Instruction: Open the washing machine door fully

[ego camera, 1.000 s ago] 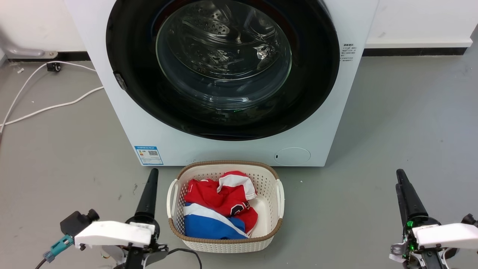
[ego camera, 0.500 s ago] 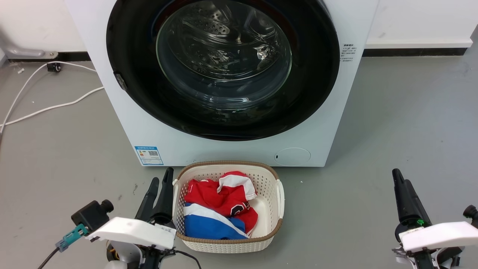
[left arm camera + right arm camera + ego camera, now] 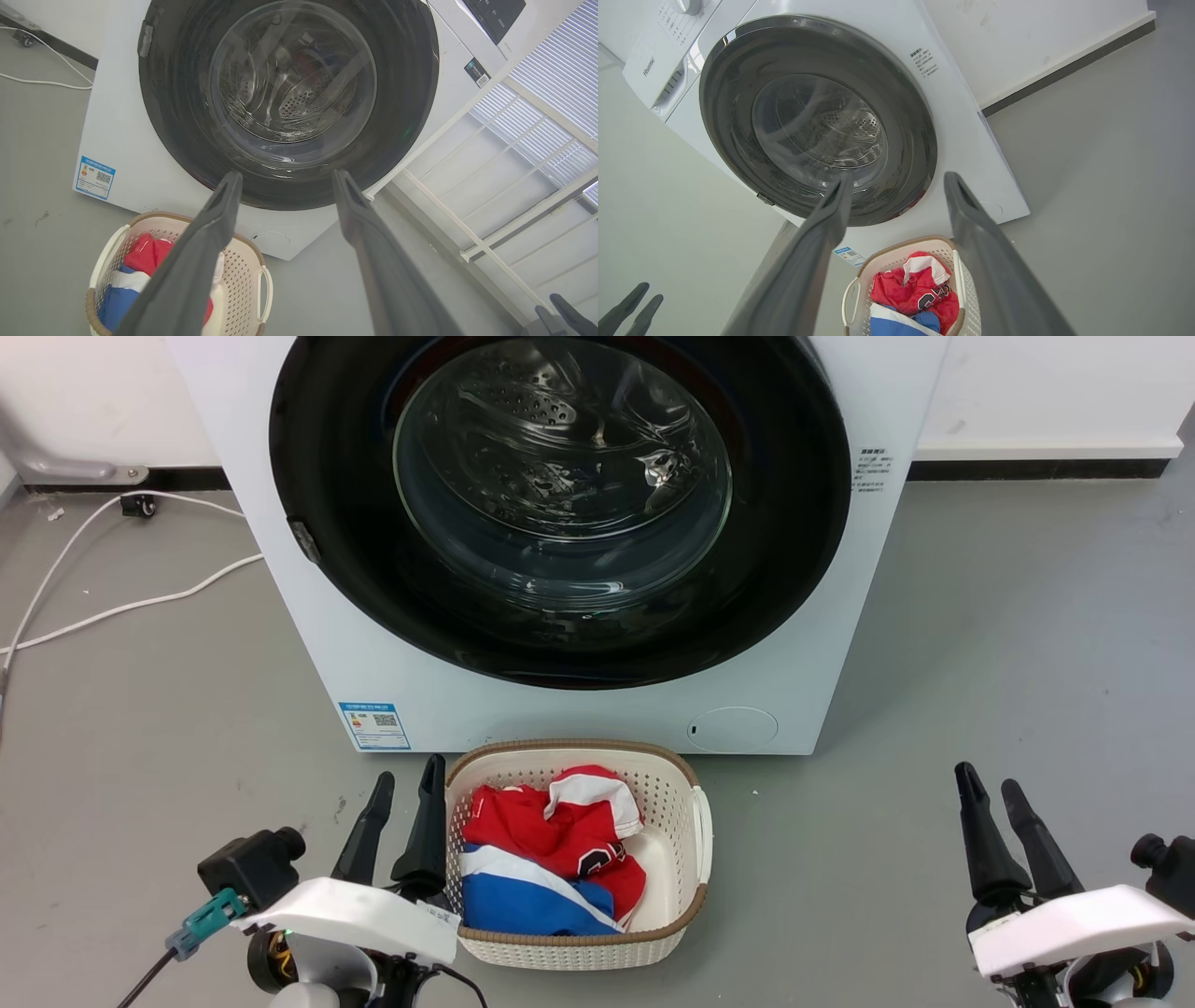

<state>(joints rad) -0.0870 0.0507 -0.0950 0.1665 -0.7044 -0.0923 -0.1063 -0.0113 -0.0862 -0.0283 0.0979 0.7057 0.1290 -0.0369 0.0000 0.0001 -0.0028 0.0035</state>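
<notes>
The washing machine (image 3: 579,714) is a white front-loader standing straight ahead on the grey floor. Its washing machine door (image 3: 560,504), a glossy black disc with a clear glass bowl, lies shut flush against the front. A small catch (image 3: 301,537) sits on the door's left rim. My left gripper (image 3: 409,772) is open and low at the left, beside the basket and well short of the door. My right gripper (image 3: 986,778) is open at the lower right, over bare floor. From the wrists, the door (image 3: 289,93) (image 3: 817,121) lies beyond the open left gripper (image 3: 286,176) and right gripper (image 3: 899,178).
A cream laundry basket (image 3: 698,821) holding red, white and blue clothes (image 3: 551,849) stands on the floor right before the washer. White cables (image 3: 112,607) trail across the floor at the left. A blue sticker (image 3: 373,724) and a small round flap (image 3: 733,728) mark the washer's lower front.
Both grippers have stayed open. The left arm has shifted right, up against the basket's side; the right gripper has moved slightly left.
</notes>
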